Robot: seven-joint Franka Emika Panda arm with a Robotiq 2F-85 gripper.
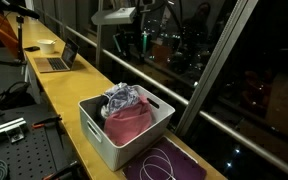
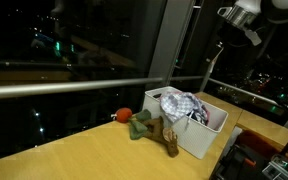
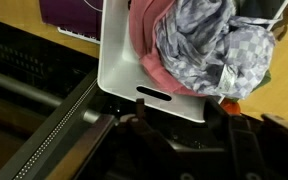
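Laundry basket (image 1: 96,135), white and made of plastic, stands on the wooden worktop (image 1: 72,95) near its end, close to the dark window. It is full of clothes: a red cloth (image 1: 132,122) fills most of it, and a grey checked cloth (image 1: 122,98) lies on top at the far side. In the wrist view the basket (image 3: 119,60) is seen from above, with its handle slot facing the camera.

The gripper (image 3: 182,122) shows only as dark shapes at the bottom edge of the wrist view, so I cannot tell how wide it is open; nothing is seen in it. The arm (image 2: 242,18) hangs high above the basket and is well apart from it.

Just beside the basket lie a purple mat (image 1: 169,162) with a white cable on one side, and an orange ball (image 2: 124,116) and a brown toy (image 2: 169,136) on the other side. A laptop (image 1: 59,60) stands far along the worktop.
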